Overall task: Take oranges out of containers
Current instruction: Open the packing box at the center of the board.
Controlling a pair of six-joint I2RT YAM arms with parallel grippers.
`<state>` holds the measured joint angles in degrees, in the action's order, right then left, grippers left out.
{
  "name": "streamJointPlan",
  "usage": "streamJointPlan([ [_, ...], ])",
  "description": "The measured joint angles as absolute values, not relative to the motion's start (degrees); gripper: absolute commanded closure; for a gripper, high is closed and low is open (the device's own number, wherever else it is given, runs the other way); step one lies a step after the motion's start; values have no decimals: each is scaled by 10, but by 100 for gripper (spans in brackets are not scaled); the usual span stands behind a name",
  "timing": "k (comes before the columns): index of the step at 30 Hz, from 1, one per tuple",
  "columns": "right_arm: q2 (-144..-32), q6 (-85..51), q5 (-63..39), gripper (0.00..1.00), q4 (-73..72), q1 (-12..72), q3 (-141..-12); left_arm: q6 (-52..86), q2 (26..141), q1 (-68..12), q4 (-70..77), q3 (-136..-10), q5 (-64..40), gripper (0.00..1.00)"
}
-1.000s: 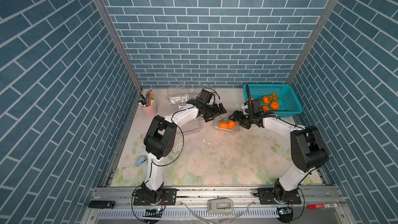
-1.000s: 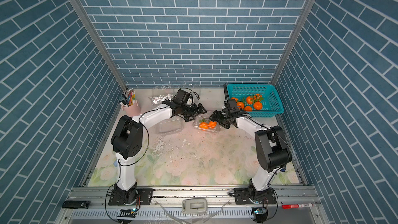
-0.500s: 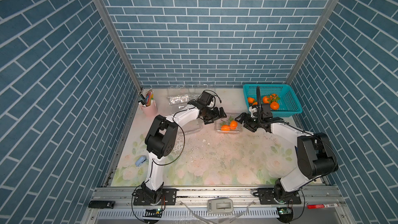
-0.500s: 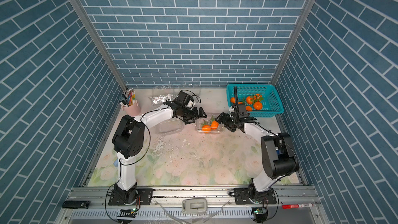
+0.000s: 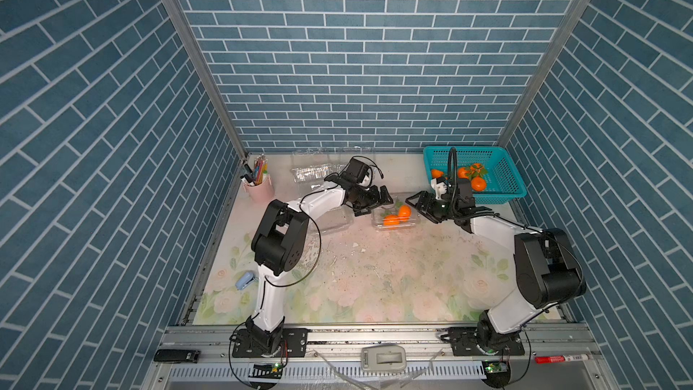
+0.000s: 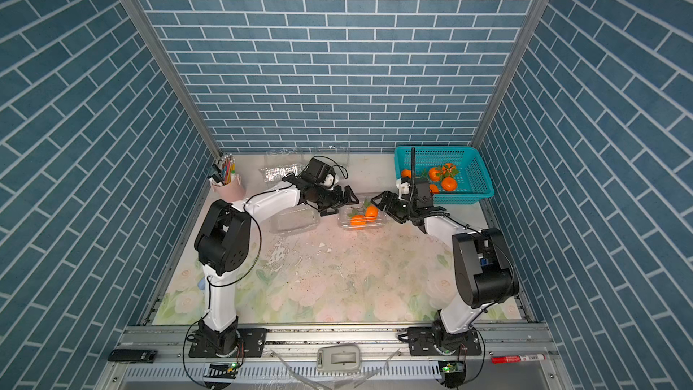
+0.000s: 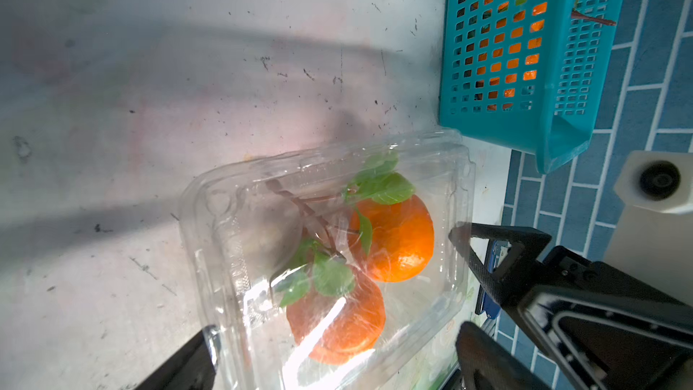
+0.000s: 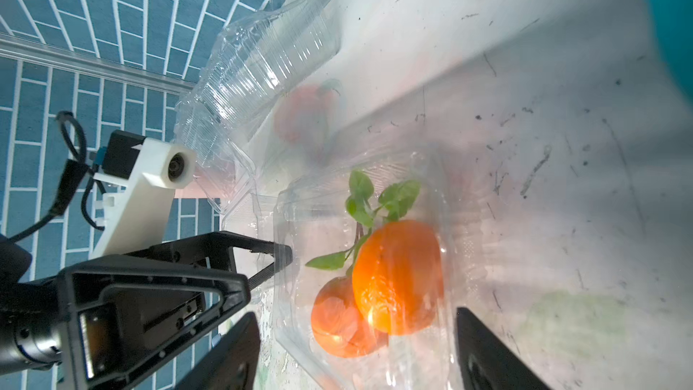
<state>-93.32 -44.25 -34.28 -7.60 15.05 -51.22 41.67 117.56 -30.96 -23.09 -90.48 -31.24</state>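
A clear container (image 5: pixel 378 219) (image 6: pixel 381 221) lies mid-table with two leafy oranges (image 5: pixel 397 215) (image 6: pixel 364 215) in it. My left gripper (image 5: pixel 375 202) (image 6: pixel 339 202) is open at its left end. The right gripper (image 5: pixel 422 206) (image 6: pixel 386 208) is open at its right end. In the left wrist view the left gripper (image 7: pixel 337 354) straddles the container (image 7: pixel 232 226) and oranges (image 7: pixel 397 241). In the right wrist view the right gripper (image 8: pixel 360 354) straddles the container (image 8: pixel 446 196) and oranges (image 8: pixel 397 275). Neither gripper's fingers press the plastic. I cannot tell whether the lid is shut.
A teal basket (image 5: pixel 502 196) at the back right holds several oranges (image 5: pixel 478 183). An empty clear container (image 5: pixel 333 221) lies under the left forearm, and others (image 5: pixel 311 172) sit at the back wall. A pink pen cup (image 5: pixel 258 191) stands back left, with a small blue object (image 5: pixel 245 281) front left.
The right arm's elbow has swung to the right and toward the front, with its gripper still at the container's right end. One orange now sits higher than the other. The left arm has barely shifted.
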Motion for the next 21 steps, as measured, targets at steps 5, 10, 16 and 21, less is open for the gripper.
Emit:
streamJointPlan([
  [5, -935, -456, -350, 23, -114, 149, -498, 416, 1176, -309, -231, -905, -312, 1],
  [10, -936, -485, -371, 29, -168, 147, -473, 415, 1176, -305, -231, -905, -311, 1],
  [16, -935, -524, -396, 33, -238, 145, -453, 414, 1176, -302, -230, -905, -312, 1],
  [21, -935, -557, -412, 38, -293, 145, -432, 410, 1176, -302, -228, -905, -312, 1],
])
